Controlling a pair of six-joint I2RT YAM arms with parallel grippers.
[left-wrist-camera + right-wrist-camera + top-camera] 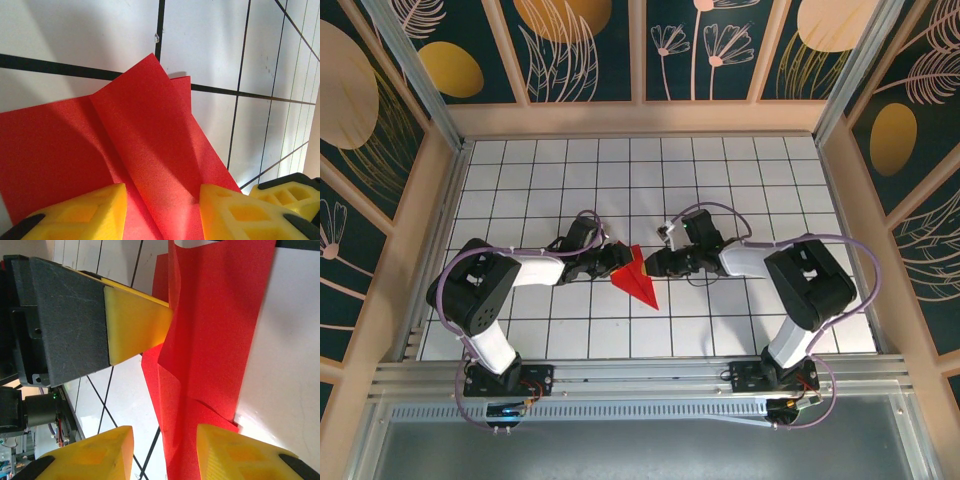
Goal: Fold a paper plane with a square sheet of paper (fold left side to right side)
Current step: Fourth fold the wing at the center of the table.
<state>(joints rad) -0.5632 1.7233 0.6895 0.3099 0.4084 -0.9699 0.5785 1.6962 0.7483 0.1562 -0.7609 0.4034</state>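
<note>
**Operator:** Where is the red paper [636,280]?

**Technician:** It lies mid-surface [720,330], part-folded, with its tip towards the near edge. Past the tip, the left hand [614,262] and right hand [654,266] flank the wide end. Both are released, with jaws apart astride a raised flap.

**Operator:** Which step is this, and what comes next?

**Technician:** Probably a wing crease. The next move calls for pressing the flap flat along its fold.

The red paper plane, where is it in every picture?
Top external: the paper plane lies mid-table, nose pointing toward the near edge.
Left wrist: it covers the lower left and middle.
Right wrist: it runs from top to bottom, right of centre.
Shared landmark: the white table with black grid lines.
</note>
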